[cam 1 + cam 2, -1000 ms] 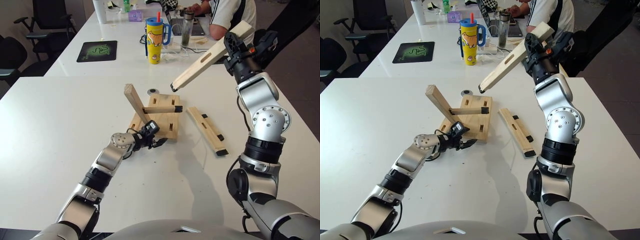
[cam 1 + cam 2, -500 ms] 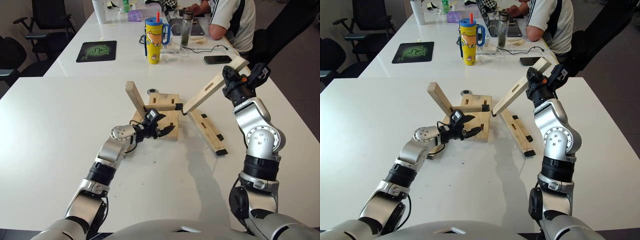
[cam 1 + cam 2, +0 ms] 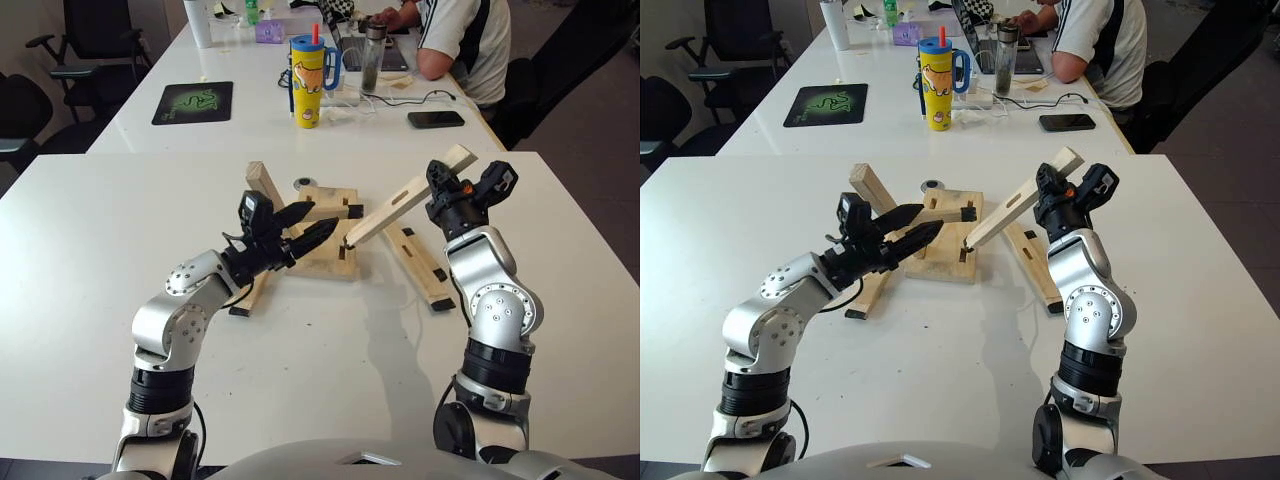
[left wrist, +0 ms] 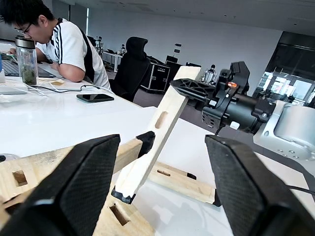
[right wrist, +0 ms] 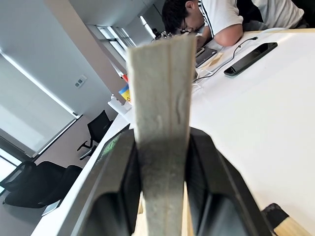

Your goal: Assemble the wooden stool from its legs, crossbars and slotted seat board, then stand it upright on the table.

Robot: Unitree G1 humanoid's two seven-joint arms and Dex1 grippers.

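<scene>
The slotted seat board (image 3: 322, 262) lies flat mid-table. My right gripper (image 3: 446, 184) is shut on the upper part of a wooden leg (image 3: 395, 204); the leg slants down and its black-tipped end rests on the board. In the right wrist view that leg (image 5: 161, 123) runs between the fingers (image 5: 116, 192). My left gripper (image 3: 318, 218) hovers open above the board's left side, with nothing between its fingers (image 4: 74, 187). Behind it, a second leg (image 3: 252, 292) stands in the seat board, with a crossbar (image 3: 336, 209) sticking out of it. A third leg (image 3: 424, 265) lies flat right of the board.
On the far table stand a yellow cup (image 3: 310, 80), a phone (image 3: 435, 119) and a dark mouse mat (image 3: 194, 101); a person sits there. A small round grey piece (image 3: 302, 183) lies behind the board. Bare tabletop stretches to the left and in front.
My right gripper has brought its leg down from high above until its tip meets the board. My left gripper rose off the table, and a separate leg lying flat left of the board now shows more fully.
</scene>
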